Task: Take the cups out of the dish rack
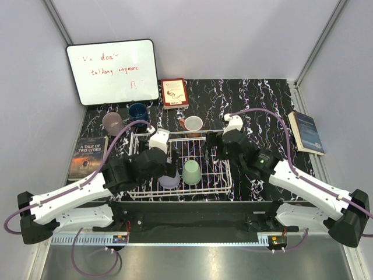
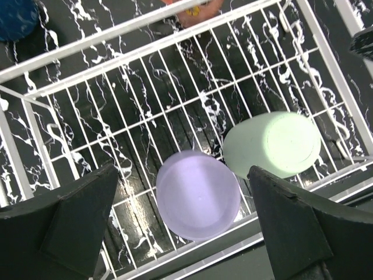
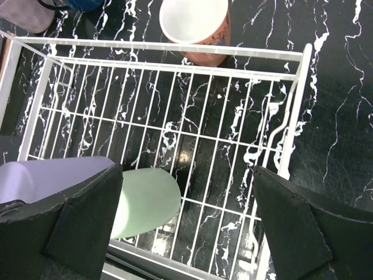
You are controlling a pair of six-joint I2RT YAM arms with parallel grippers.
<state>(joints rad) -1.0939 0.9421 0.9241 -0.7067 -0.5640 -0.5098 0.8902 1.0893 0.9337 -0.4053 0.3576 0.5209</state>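
The white wire dish rack [image 1: 228, 175] sits at the table's near middle. Two cups stand upside down in it: a lavender cup [image 1: 170, 181] and a light green cup [image 1: 192, 172]. My left gripper [image 1: 169, 165] is open above the lavender cup [image 2: 198, 193], its jaws on either side and not touching. My right gripper [image 1: 211, 147] is open and empty over the rack's right half, right of the green cup [image 3: 148, 201]. A terracotta cup [image 1: 193, 123] stands behind the rack. A mauve cup [image 1: 112, 123] and a dark blue cup [image 1: 139, 111] stand at the back left.
A whiteboard [image 1: 112, 71] leans on the back wall beside a red-edged book [image 1: 174, 93]. A dark book [image 1: 87, 157] lies left of the rack. A blue book [image 1: 307, 132] lies at the right edge. Walls close in on both sides.
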